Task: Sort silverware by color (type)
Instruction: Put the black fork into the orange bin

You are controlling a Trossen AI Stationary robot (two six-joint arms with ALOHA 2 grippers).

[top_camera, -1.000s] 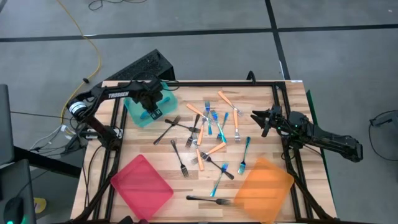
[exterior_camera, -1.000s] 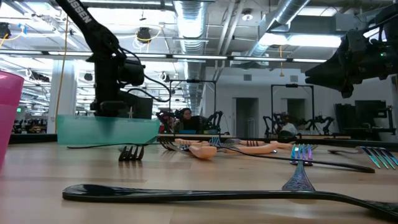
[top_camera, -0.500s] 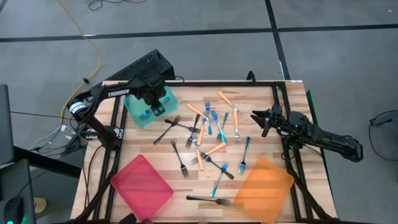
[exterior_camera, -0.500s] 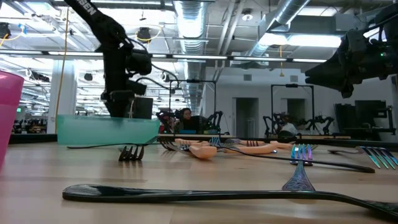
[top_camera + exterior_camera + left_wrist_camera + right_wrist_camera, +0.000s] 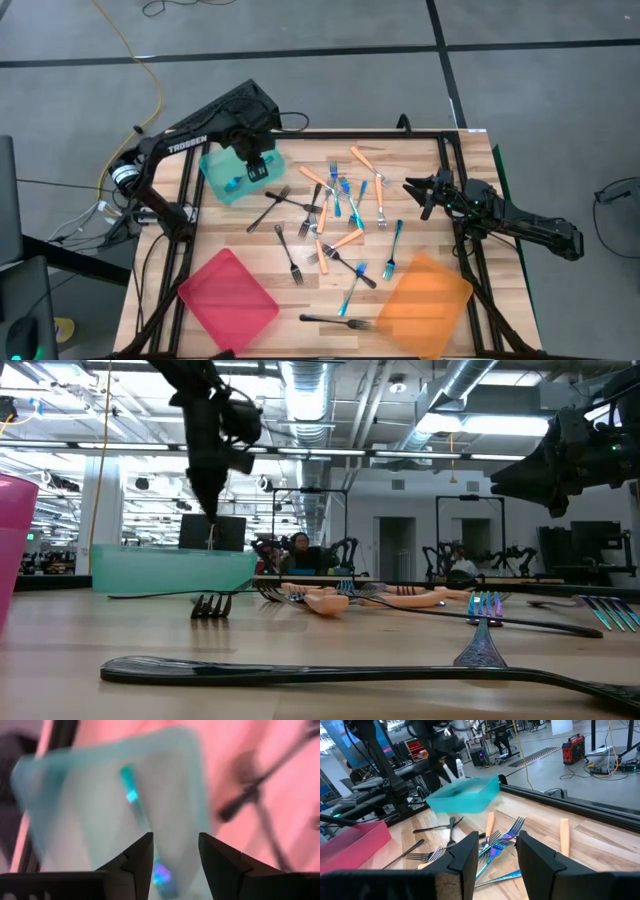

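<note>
Several forks (image 5: 340, 210), blue-handled, orange-handled and black, lie scattered on the middle of the wooden table. One blue fork (image 5: 134, 802) lies flat in the teal tray (image 5: 222, 185) at the far left. My left gripper (image 5: 258, 168) hangs above that tray, pointing down, open, with nothing between its fingers. It is well clear of the tray's rim in the low view (image 5: 210, 510). My right gripper (image 5: 412, 190) waits level at the table's right side, open and with nothing in it (image 5: 495, 847).
A red tray (image 5: 228, 300) sits at the near left and an orange tray (image 5: 425, 300) at the near right. A black fork (image 5: 330, 320) lies alone near the front edge between them. The black frame rails (image 5: 185, 200) border the table.
My left gripper has risen from inside the teal tray to well above its rim, drifting slightly toward the table's right. The blue fork stays lying in the tray.
</note>
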